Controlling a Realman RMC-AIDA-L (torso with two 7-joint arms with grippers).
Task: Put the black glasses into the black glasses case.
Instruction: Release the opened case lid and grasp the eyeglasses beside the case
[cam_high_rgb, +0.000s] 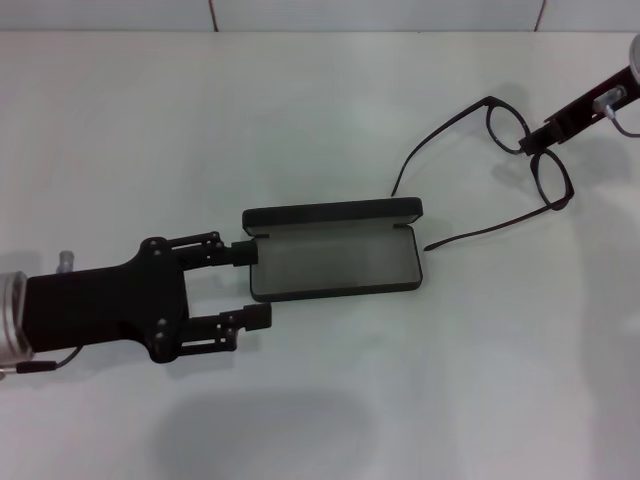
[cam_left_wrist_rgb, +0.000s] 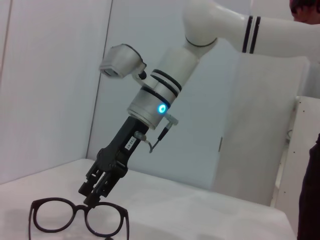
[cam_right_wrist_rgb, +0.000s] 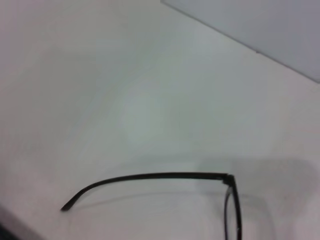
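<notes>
My right gripper (cam_high_rgb: 533, 143) is closing over the bridge of the black glasses (cam_high_rgb: 528, 150), temples trailing toward the open black glasses case (cam_high_rgb: 335, 250), which my left gripper (cam_high_rgb: 255, 285) (fingers spread) flanks at its near end.

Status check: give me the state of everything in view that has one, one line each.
Case: open, empty, flat on the table.
Glasses: temples unfolded, outside the case, not yet gripped.
Right gripper: closing over the glasses' bridge.
Left gripper: open, one finger above the case's end.
</notes>
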